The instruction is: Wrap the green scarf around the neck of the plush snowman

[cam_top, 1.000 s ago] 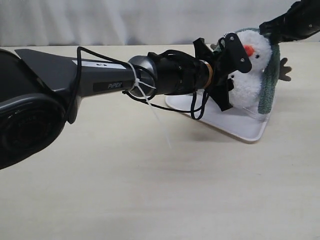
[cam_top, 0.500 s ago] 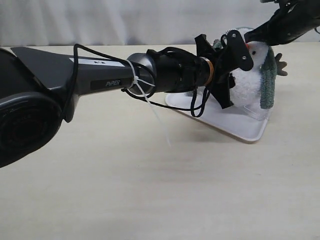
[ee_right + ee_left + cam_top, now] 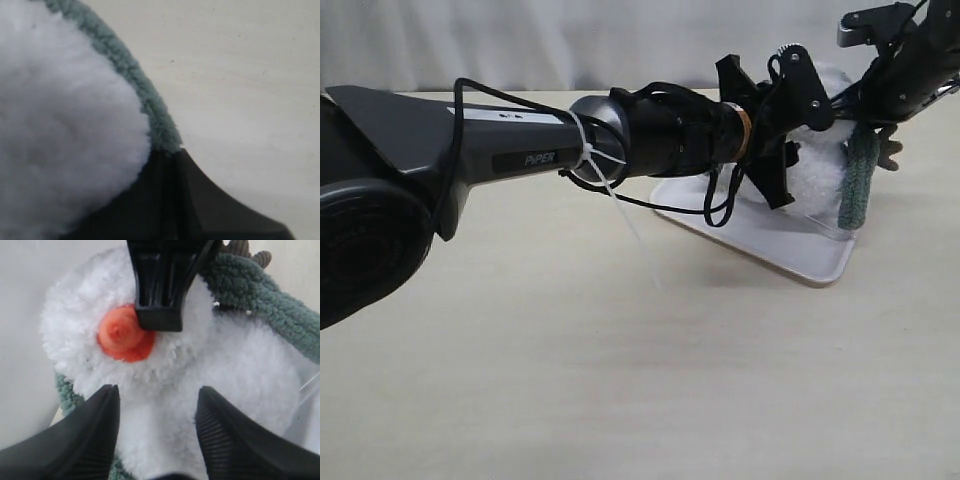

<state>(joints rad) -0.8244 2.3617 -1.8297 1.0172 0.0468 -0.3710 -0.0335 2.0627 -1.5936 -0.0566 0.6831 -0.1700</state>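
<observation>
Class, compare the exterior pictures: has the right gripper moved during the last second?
Yes. Judged against the white tray, the right gripper has come down nearer it, beside the plush snowman, shut on the green scarf.

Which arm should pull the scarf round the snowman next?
Right. The right gripper is shut on the scarf beside the snowman; the left gripper is open, straddling the snowman, holding nothing.

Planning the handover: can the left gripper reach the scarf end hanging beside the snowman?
Probably not directly: the left gripper faces the plush snowman, whose body lies between it and the hanging green scarf, itself held by the right gripper.
</observation>
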